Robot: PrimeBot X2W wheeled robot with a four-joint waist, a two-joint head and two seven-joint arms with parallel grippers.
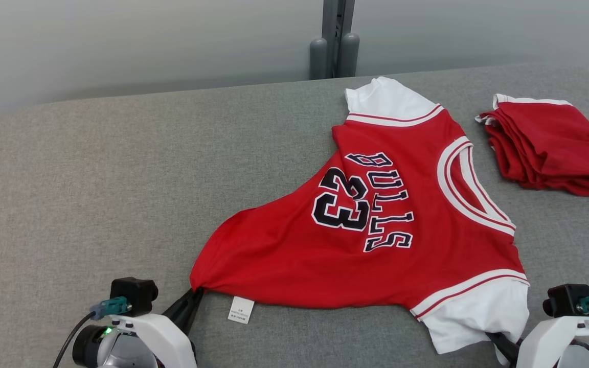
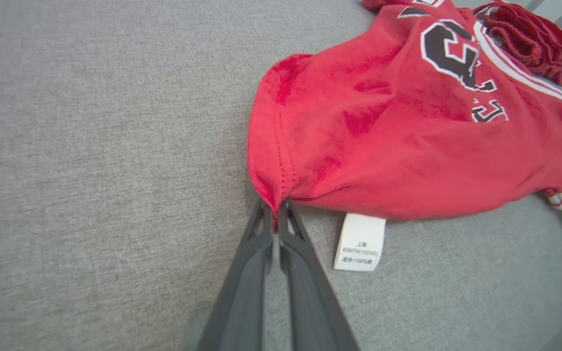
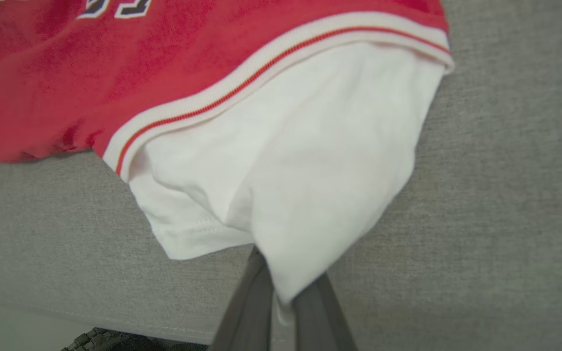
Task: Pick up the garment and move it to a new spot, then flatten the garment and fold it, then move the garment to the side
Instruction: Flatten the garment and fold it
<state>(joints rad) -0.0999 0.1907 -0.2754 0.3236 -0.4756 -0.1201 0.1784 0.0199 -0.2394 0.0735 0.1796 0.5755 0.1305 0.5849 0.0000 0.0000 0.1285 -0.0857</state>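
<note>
On the grey padded table (image 1: 95,204) | one red jersey (image 1: 376,230) lies spread, centre-right | left gripper (image 2: 276,209) clamped tight on its red hem corner (image 2: 269,187) | right gripper (image 3: 281,292) pinched on one white sleeve (image 3: 310,161) | one folded red garment (image 1: 550,148) apart, far right | one care label (image 1: 241,310) showing

Likely a lab: a grey cloth-covered table (image 1: 120,179) before bare pale wall panels (image 1: 120,41) and a metal post (image 1: 338,25).

One jersey (image 1: 376,230); one folded red pile (image 1: 550,148); one care label (image 1: 241,309).
</note>
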